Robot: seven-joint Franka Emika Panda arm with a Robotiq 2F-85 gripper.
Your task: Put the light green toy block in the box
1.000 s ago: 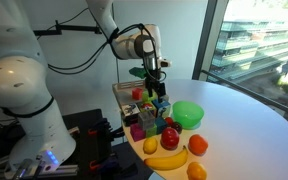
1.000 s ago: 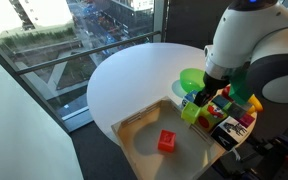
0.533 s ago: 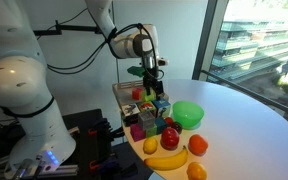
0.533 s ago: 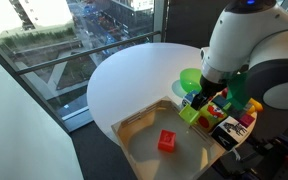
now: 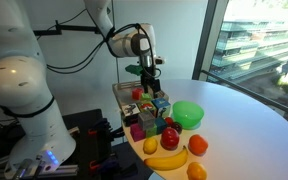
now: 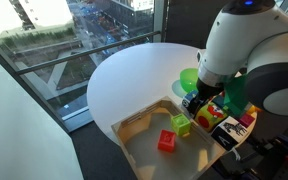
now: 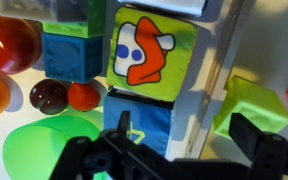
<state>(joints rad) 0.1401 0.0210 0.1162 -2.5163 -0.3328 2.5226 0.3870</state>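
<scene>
The light green toy block [image 6: 181, 125] lies on the floor of the box [image 6: 134, 123], close to its wall and next to a red block [image 6: 167, 141]. In the wrist view the block [image 7: 256, 105] lies past the box's pale wall [image 7: 212, 80]. My gripper [image 6: 196, 101] hangs just above that wall, open and empty, with the block free below it. In the wrist view my gripper [image 7: 184, 140] shows both fingers wide apart, with nothing between them. It also shows in an exterior view [image 5: 147, 80], above the stacked blocks.
A pile of toy blocks [image 6: 224, 112] stands beside the box, among them a blue one [image 7: 144, 122] and a lime one with an orange picture [image 7: 144, 50]. A green bowl [image 5: 188, 114], a banana [image 5: 166, 159] and toy fruit [image 5: 197, 145] lie nearby.
My gripper was already open and empty. The fingers are still open and the light green block lies on the box floor beside the red block.
</scene>
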